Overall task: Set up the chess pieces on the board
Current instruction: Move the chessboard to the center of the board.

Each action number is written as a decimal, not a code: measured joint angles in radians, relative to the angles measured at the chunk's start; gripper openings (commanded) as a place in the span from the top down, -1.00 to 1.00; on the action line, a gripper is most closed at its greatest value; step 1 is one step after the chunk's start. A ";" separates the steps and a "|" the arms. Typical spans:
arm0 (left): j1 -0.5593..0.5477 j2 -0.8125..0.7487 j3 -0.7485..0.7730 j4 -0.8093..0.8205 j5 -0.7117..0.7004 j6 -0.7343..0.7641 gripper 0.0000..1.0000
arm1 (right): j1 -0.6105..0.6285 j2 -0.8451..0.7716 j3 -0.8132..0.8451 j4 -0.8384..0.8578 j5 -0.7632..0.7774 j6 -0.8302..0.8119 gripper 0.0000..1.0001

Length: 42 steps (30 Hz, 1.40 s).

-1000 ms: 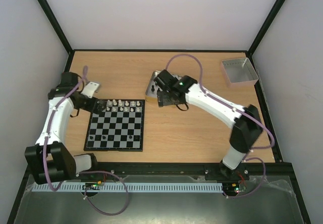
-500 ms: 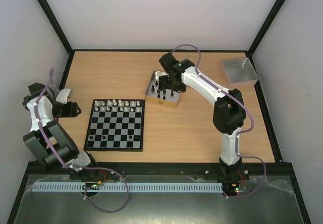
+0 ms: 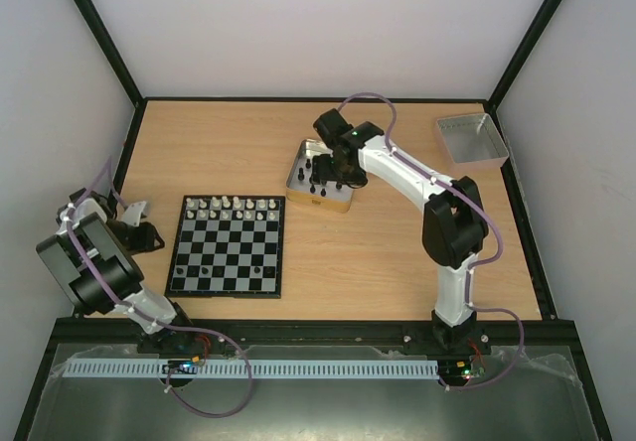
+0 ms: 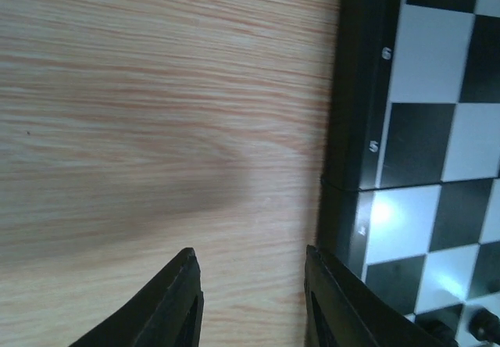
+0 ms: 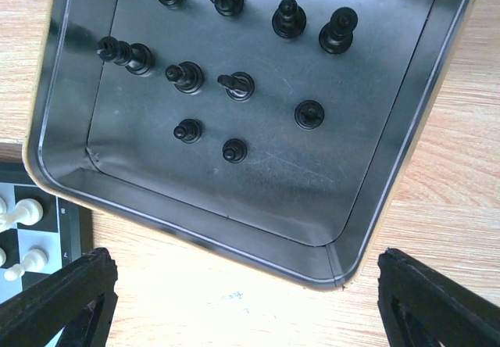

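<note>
— The table (image 3: 378, 262) looks like pale wood-grain laminate, smooth and matt
— And the board (image 3: 227, 247)?
— Glossy. Its squares throw the light back, and the black border seems to be smooth plastic
— The tin (image 5: 258, 198) is thin metal, dark inside, finely scratched, with a dull sheen
— The black chess pieces (image 5: 336, 30) look like shiny moulded plastic, the white chess pieces (image 5: 27, 210) too. The grey tray (image 3: 471, 140) looks matt

No word, label or brand is legible. Right of centre in the left wrist view, tiny white row numbers stand on the black border of the board (image 4: 350, 97), among them a 6 and a 5.
</note>
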 measured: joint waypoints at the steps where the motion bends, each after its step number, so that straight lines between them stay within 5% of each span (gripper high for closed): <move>1: 0.000 0.009 -0.006 0.015 -0.004 -0.011 0.28 | 0.000 -0.003 -0.007 0.003 -0.003 0.001 -0.74; 11: -0.038 0.095 0.001 0.160 -0.033 -0.116 0.50 | 0.000 -0.040 -0.034 0.031 -0.015 0.002 -0.74; 31: -0.346 0.087 -0.019 0.268 -0.120 -0.199 0.96 | 0.000 -0.080 -0.114 0.053 -0.014 -0.001 -0.74; 42: -0.516 0.086 -0.023 0.240 -0.108 -0.179 0.96 | -0.013 -0.093 -0.141 0.063 -0.009 -0.004 -0.74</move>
